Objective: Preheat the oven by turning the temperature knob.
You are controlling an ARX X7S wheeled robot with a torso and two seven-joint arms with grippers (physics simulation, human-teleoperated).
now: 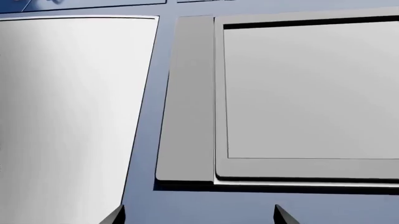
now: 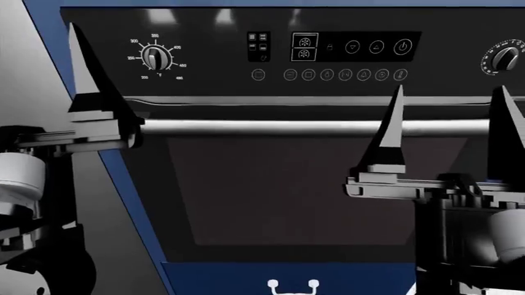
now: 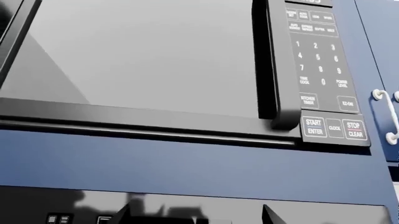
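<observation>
From the head camera I had the oven (image 2: 271, 178) filling the view, its temperature knob (image 2: 155, 58) at the upper left of the control panel, ringed by white numerals. My right tool (image 2: 447, 104) stood wide, fingers upright before the silver bar handle (image 2: 271, 127), well right of and below that knob. My left tool (image 2: 82, 67) showed one finger only, just left of and slightly below the knob, apart from it; I could not tell its spread.
</observation>
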